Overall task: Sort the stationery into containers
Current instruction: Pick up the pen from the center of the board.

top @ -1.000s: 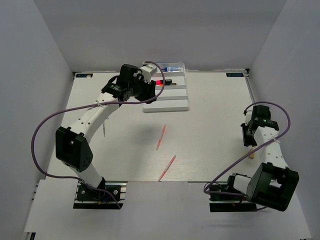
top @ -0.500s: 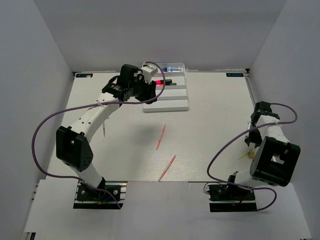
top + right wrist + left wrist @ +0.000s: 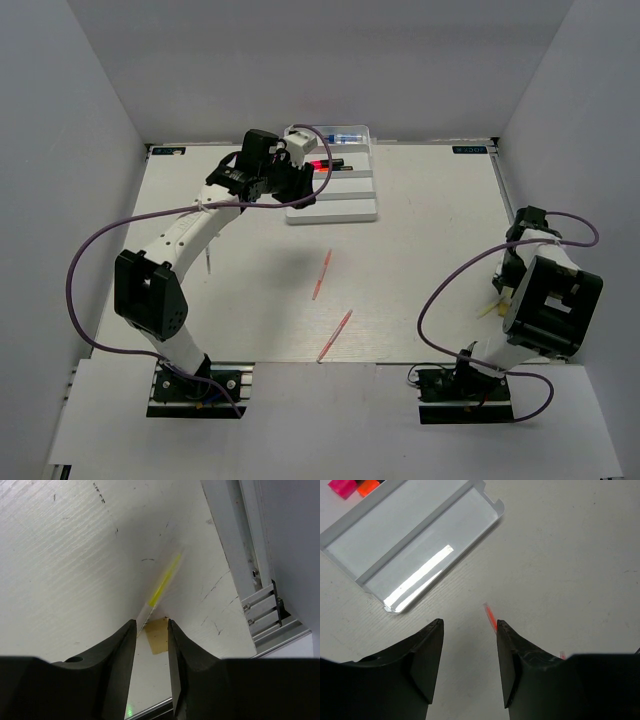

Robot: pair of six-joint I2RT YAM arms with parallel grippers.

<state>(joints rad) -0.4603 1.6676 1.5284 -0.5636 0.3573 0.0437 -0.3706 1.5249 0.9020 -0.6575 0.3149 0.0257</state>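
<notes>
Desk [image 3: 430,230] centre lies open around two sticks [image 3: 321,273] [image 3: 336,333]. Left jaws stand spread by the tray [image 3: 345,208], eleven o'clock. Right jaws stand spread over an eraser [image 3: 159,636], at the three o'clock edge.

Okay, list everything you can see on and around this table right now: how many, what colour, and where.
table: one, white, under everything
tray: one, white, divided into long rows, far middle of the table
bottle: one, clear with blue cap, tray's back row
pink-and-black marker: one, in a tray row in front of the bottle
orange-and-black marker: one, beside the pink one
thin sticks: two, pink-orange, on the bare mid-table, the second nearer the front edge
pen: one, pale with yellow, by the table's right edge
eraser: one, tan, at the pen's end
left end effector: black, open and empty, by the tray
right end effector: black, open above the eraser
</notes>
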